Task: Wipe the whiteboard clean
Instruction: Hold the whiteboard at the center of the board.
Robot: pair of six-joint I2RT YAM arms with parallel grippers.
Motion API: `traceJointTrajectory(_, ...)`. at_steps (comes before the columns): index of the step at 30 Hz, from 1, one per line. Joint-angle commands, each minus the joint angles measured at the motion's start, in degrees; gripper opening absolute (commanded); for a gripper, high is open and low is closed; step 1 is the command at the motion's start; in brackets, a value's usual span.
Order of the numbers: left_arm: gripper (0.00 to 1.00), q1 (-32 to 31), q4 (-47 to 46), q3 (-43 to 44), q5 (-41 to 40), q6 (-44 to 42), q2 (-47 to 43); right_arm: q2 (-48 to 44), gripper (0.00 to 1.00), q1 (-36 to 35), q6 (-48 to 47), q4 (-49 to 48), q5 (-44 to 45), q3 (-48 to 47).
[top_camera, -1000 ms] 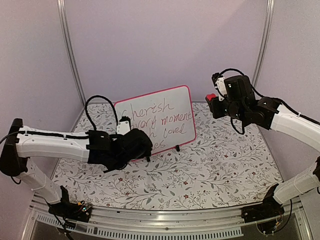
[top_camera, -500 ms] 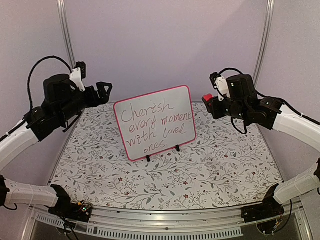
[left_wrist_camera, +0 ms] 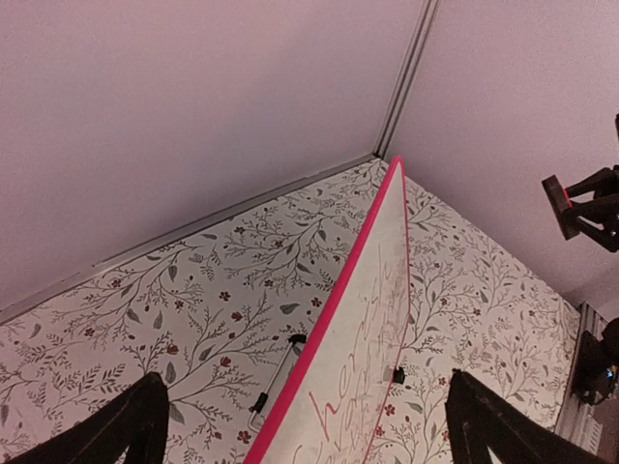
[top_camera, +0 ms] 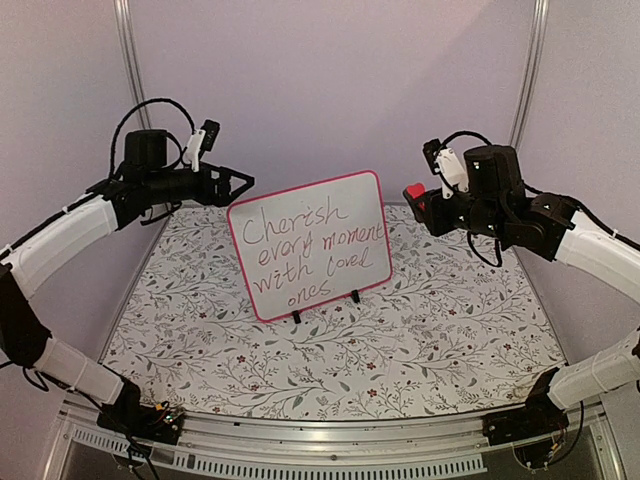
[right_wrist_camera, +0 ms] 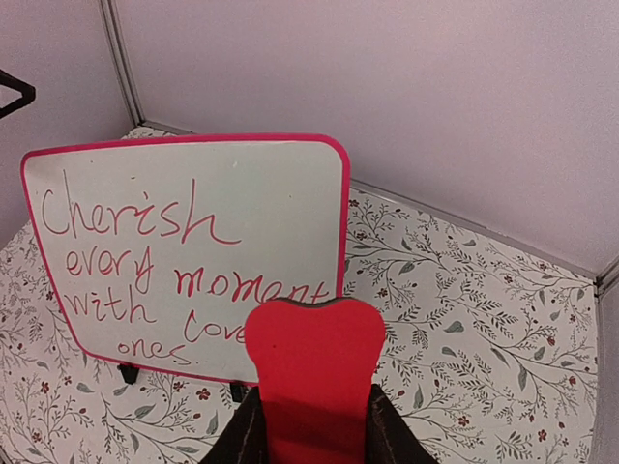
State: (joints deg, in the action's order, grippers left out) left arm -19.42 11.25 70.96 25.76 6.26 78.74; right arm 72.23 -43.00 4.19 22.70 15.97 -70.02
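Whiteboard point(top_camera: 310, 245) upright on small black feet point(top_camera: 355, 296), mid floral table cover point(top_camera: 430, 330). Long axis roughly 8 to 2 o'clock, written face toward the arm bases. Red handwriting: "Cherish every moment with loved ones." Left gripper point(top_camera: 243, 184) at board's 10 o'clock, fingers spread wide, nothing between. Right gripper point(top_camera: 418, 200) at 2 o'clock, fingers pinching red eraser point(right_wrist_camera: 314, 362).

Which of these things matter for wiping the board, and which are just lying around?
Job: whiteboard, red writing on it; red eraser, held in right fingers; left fingers, open near the board.
Lying about: floral table cover; thin metal stand behind the board.
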Motion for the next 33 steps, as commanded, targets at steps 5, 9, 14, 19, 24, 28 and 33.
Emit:
traceJointTrajectory(5, 0.93, 5.1, -5.6, -2.0, 18.0, 1.7, 3.8, -0.7, 0.3, 0.4, -0.5, -0.9, -0.2, 0.0)
traceJointTrajectory(9, 0.84, 5.4, -6.3, -2.6, 21.2, 2.1, 6.2, -0.7, 0.3, 0.4, -0.6, -0.6, -0.2, -0.3)
traceJointTrajectory(14, 0.73, 6.8, -8.6, -3.8, 24.5, 3.5, 7.8, -0.3, 0.3, 0.4, -0.5, -0.7, -0.1, -0.2)
traceJointTrajectory(19, 0.64, 7.7, -8.2, -3.8, 25.3, 2.8, 9.6, -0.3, 0.3, 0.4, -0.7, -0.5, -0.4, -0.5)
traceJointTrajectory(24, 0.5, 7.7, -9.2, -3.7, 27.4, 3.7, 11.0, -0.3, 0.3, 0.4, -0.7, -0.4, -0.6, -0.1)
traceJointTrajectory(28, 0.4, 7.5, -9.6, -3.8, 28.0, 4.1, 11.1, -0.7, 0.3, 0.4, -0.6, -0.5, -0.5, 0.0)
traceJointTrajectory(33, 0.34, 6.8, -10.3, -4.6, 28.1, 4.3, 10.9, -0.9, 0.3, 0.4, -0.6, -0.5, -0.7, 0.1)
